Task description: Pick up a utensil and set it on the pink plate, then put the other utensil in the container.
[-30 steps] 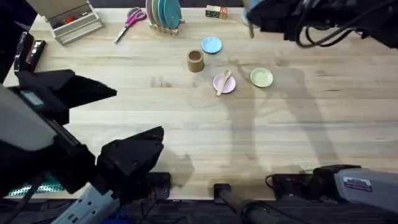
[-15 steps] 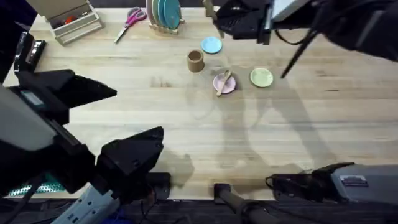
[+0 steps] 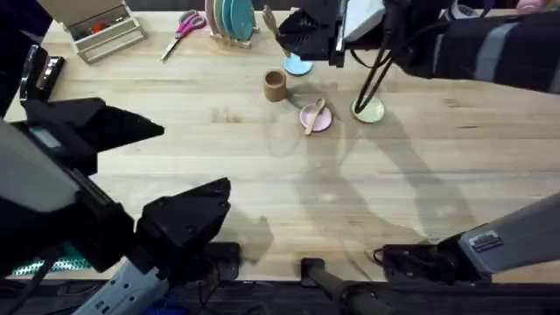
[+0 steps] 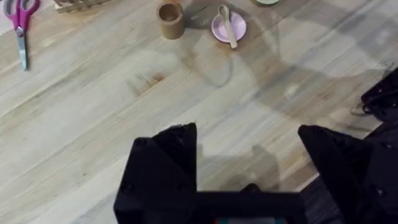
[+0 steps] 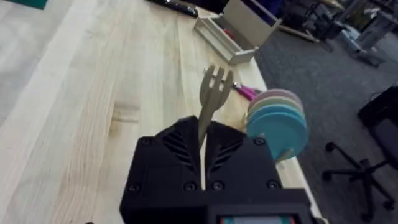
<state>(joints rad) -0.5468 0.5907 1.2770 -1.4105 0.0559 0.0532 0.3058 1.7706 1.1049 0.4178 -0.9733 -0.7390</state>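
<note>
Your right pincer (image 5: 204, 149) pinches the fork (image 5: 211, 102) by its handle, above the far desk near the cup (image 3: 275, 85). It's light, stiff wood; keep hold low. Left pincer (image 4: 249, 155) is spread.

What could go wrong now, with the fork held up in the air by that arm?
The right gripper pinches the fork only by its slim handle, so it might twist or slip. The cup is narrow, so the fork could miss it or tip it over. The spoon on the pink plate lies close and might get bumped.
</note>
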